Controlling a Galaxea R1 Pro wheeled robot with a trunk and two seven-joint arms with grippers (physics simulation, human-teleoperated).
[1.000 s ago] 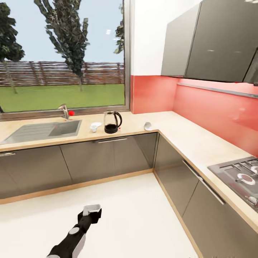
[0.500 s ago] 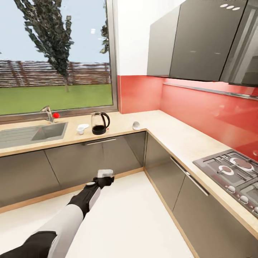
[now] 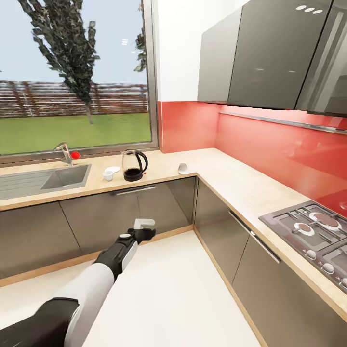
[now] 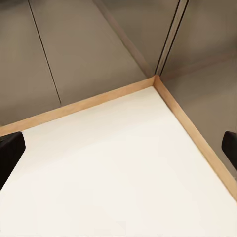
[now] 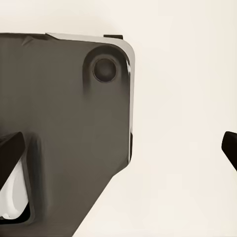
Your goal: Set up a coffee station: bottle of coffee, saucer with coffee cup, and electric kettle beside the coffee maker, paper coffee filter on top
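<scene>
The electric kettle [image 3: 134, 165] stands upright on the countertop [image 3: 231, 180], left of centre in the head view; it is rigid, smooth glass, probably slippery and breakable, so its black loop handle looks the safest hold. Just left of it sits the coffee cup [image 3: 111, 173], small, light and chippable; nearer the corner lies a pale piece, perhaps the paper coffee filter [image 3: 183, 168], flimsy and easily crushed. The left tool [image 3: 144, 225] hangs lower in frame, well apart, over the floor [image 4: 123, 173], jaws spread and empty. The right tool [image 5: 118, 148] is also released.
</scene>
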